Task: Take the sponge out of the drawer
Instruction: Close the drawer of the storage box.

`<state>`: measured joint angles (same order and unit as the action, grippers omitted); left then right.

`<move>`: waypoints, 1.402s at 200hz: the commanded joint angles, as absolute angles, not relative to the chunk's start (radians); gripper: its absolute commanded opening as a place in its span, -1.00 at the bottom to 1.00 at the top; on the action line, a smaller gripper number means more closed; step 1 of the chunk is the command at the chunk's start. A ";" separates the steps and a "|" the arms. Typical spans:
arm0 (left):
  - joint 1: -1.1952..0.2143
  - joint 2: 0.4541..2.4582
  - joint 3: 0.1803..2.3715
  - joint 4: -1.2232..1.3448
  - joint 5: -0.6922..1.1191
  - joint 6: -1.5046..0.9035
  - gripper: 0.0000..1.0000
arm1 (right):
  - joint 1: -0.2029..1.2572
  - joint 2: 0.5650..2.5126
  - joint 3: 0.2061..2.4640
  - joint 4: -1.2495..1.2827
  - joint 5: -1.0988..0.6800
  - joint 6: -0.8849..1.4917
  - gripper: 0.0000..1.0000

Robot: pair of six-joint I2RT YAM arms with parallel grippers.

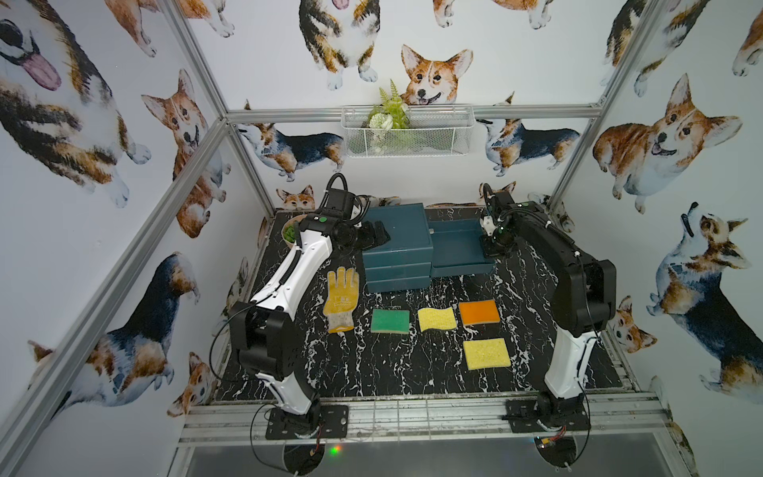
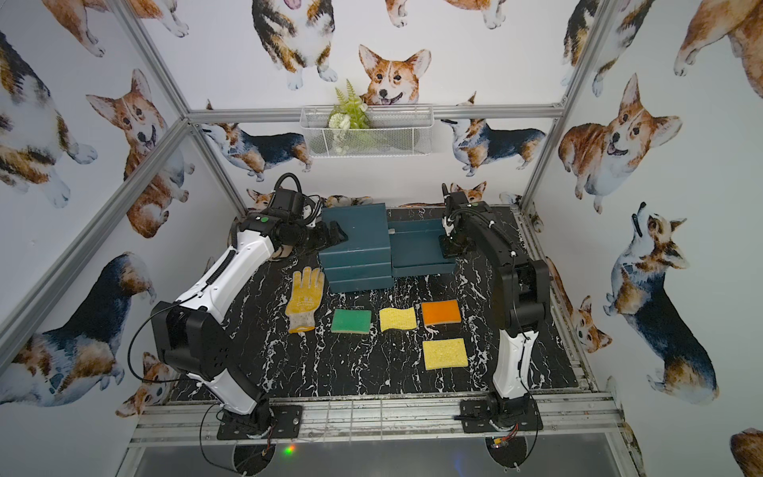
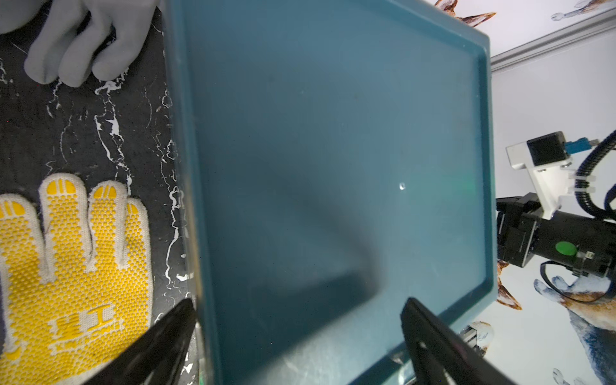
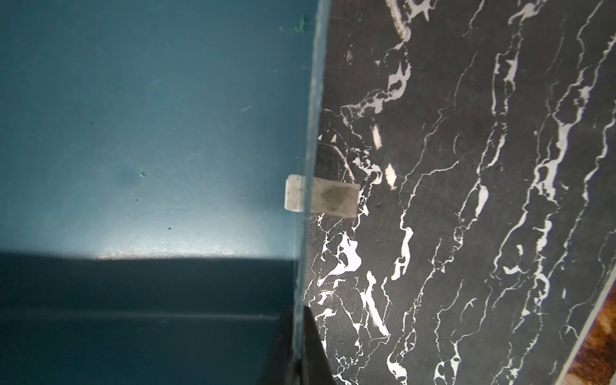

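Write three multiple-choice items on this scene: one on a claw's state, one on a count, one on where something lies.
1. The right claw is:
A. shut on the drawer's wall
B. open
C. shut on a sponge

2. How many sponges lie on the table?
A. two
B. six
C. four

3. Where is the yellow glove?
A. in the drawer
B. on the table beside the green sponge
C. in the right claw

Answers:
1 A: in the right wrist view its fingers pinch the wall between them.
2 C: the green one, a wavy yellow, an orange and a flat yellow one.
3 B: both top views show it flat on the marble next to that sponge.
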<state>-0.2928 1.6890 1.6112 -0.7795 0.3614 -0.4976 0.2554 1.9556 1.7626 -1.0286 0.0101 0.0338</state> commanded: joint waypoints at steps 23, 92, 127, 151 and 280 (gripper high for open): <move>-0.290 1.687 1.614 -0.767 0.431 -0.471 0.96 | 0.267 1.948 1.753 -0.952 -0.002 0.080 -1.00; -0.282 1.692 1.608 -0.756 0.452 -0.452 0.96 | 0.277 1.945 1.735 -0.894 0.025 0.091 -1.00; -0.279 1.703 1.619 -0.749 0.461 -0.449 0.96 | 0.277 1.951 1.754 -0.877 0.044 0.089 -1.00; -0.278 1.706 1.622 -0.749 0.465 -0.445 0.96 | 0.279 1.963 1.773 -0.891 0.024 0.081 -1.00; -0.258 1.729 1.635 -0.740 0.492 -0.436 0.96 | 0.347 1.993 1.789 -0.909 -0.006 0.041 -1.00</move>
